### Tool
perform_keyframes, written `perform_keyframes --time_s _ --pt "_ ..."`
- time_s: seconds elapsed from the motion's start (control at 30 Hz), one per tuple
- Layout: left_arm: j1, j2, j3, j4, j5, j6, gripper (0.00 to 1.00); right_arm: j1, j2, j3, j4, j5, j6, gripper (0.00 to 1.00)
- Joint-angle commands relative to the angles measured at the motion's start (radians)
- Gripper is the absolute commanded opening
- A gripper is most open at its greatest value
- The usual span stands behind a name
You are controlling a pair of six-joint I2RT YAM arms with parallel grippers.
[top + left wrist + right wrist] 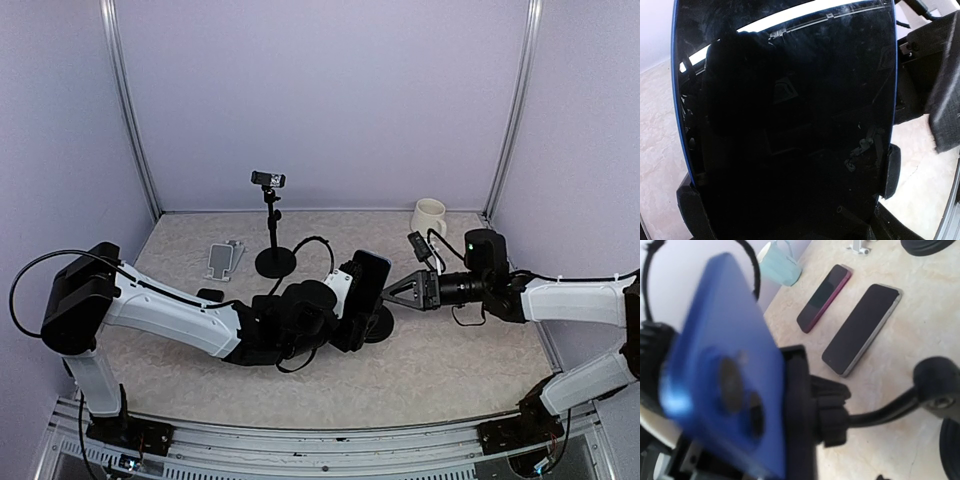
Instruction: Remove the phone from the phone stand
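Top external: the phone (368, 283) sits upright in the phone stand (380, 326) near the middle of the table (450, 350), slightly toward its right edge. The left gripper (352, 305) is close against the phone's left side with its fingers hidden; we cannot tell how they stand. The right gripper (398, 293) points at the phone from the right, just beside it. Seen side-on, we cannot tell whether it is spread or pressed together. A mug (428, 215) stands at the far right corner. Left wrist: the phone's (790, 125) dark screen fills the view. Black pieces (891, 170) flank its long edges; gripper or clamp, unclear. Right wrist: the phone's (715, 365) blurred blue back sits in the phone stand's (810, 405) black clamp. A red-edged handset (823, 296) and a silver-edged handset (862, 327) lie flat beyond.
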Motion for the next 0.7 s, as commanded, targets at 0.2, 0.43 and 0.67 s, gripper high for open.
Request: perform_keyframes --time_s 0.2,0.43,0.67 --pt "0.006 0.013 0.010 0.034 -0.027 0.003 0.39 0.049 0.096 0.015 0.134 -0.035 0.041 0.61" --pt "0.011 0.010 0.011 0.031 -0.024 0.005 0.36 0.063 0.118 0.025 0.154 -0.048 0.039 0.44" --pt "0.031 0.009 0.015 0.011 -0.036 -0.025 0.32 0.062 0.106 0.024 0.107 -0.045 -0.005 0.31"
